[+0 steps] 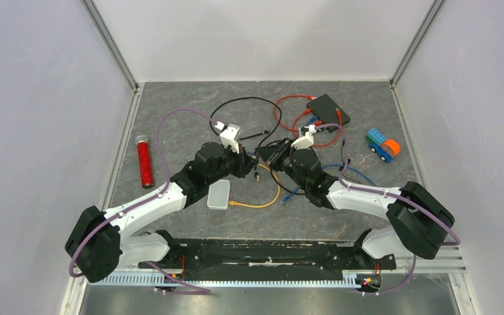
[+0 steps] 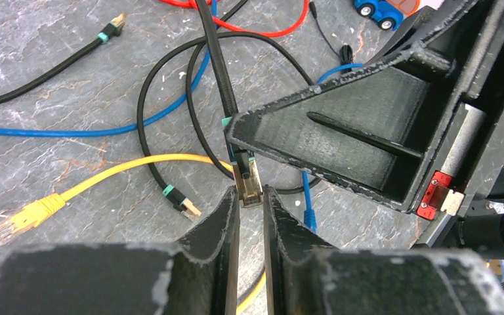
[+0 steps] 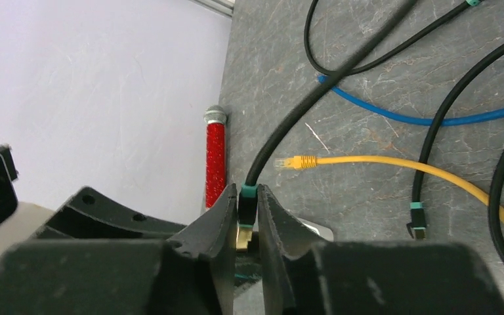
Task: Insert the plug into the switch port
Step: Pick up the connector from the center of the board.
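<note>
The plug (image 2: 249, 185) is a gold-tipped connector with a black boot and green band, on a black cable (image 2: 215, 59). It hangs between both grippers over the table's middle. My left gripper (image 2: 252, 199) is shut on its gold tip, one finger on each side. My right gripper (image 3: 247, 191) is shut on the boot (image 3: 246, 210) just below the green band; its big black finger (image 2: 354, 125) fills the left wrist view's upper right. In the top view the left gripper (image 1: 251, 164) and right gripper (image 1: 267, 157) meet nose to nose. The black switch (image 1: 328, 110) lies at the back right, with red and blue cables plugged in.
Loose cables cover the mat: yellow (image 2: 105, 176), blue (image 2: 92, 130), red (image 1: 287, 113), and a second black plug (image 2: 178, 201). A red tube (image 1: 145, 161) lies at the left wall, a white box (image 1: 218, 194) below the left gripper, and a toy truck (image 1: 383, 144) at the right.
</note>
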Action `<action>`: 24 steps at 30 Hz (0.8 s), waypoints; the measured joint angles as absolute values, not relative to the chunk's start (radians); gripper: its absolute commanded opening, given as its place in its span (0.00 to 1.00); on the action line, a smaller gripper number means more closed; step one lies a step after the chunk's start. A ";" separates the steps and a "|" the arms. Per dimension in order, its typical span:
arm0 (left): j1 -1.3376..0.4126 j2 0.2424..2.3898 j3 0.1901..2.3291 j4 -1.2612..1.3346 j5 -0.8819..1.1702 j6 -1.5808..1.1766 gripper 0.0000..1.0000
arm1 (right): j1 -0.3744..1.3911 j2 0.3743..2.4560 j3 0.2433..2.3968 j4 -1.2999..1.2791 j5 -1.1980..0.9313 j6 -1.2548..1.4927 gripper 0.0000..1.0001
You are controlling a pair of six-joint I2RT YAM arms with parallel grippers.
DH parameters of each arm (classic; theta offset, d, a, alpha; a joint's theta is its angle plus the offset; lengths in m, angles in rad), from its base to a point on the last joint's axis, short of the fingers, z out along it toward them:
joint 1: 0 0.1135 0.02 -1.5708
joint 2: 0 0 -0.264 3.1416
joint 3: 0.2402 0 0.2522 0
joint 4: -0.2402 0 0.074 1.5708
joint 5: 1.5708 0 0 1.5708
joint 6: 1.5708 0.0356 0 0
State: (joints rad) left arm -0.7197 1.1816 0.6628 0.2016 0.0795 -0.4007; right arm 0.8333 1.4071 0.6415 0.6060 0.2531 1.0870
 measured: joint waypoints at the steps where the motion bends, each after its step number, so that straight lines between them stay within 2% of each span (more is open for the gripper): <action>1: -0.720 1.179 0.663 0.193 0.078 -0.398 0.16 | 0.833 1.407 0.632 0.620 0.247 1.079 0.29; 3: -0.719 1.167 0.663 0.165 0.069 -0.386 0.15 | 0.832 1.403 0.606 0.651 0.231 1.043 0.38; 5: -0.719 1.143 0.663 0.133 0.053 -0.377 0.15 | 0.828 1.383 0.573 0.672 0.200 0.970 0.41; 11: -0.715 1.023 0.665 0.032 0.043 -0.340 0.15 | 0.799 1.254 0.510 0.704 0.039 0.595 0.36; 14: -0.715 0.970 0.666 -0.023 0.046 -0.303 0.15 | 0.767 1.206 0.512 0.709 -0.076 0.375 0.37; 18: -0.715 0.939 0.668 -0.094 0.067 -0.247 0.15 | 0.693 1.200 0.538 0.682 -0.285 0.138 0.46; 19: -0.714 0.938 0.671 -0.115 0.077 -0.229 0.15 | 0.655 1.213 0.559 0.672 -0.406 0.050 0.48; 24: -0.713 0.939 0.680 -0.190 0.108 -0.153 0.15 | 0.567 1.288 0.646 0.635 -0.706 -0.144 0.50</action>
State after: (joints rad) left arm -0.7132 0.9386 0.6800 -0.1902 0.1078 -0.1528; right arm 0.5667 1.2884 0.6456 0.6346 -0.7055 -0.1444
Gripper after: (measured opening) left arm 0.211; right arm 0.493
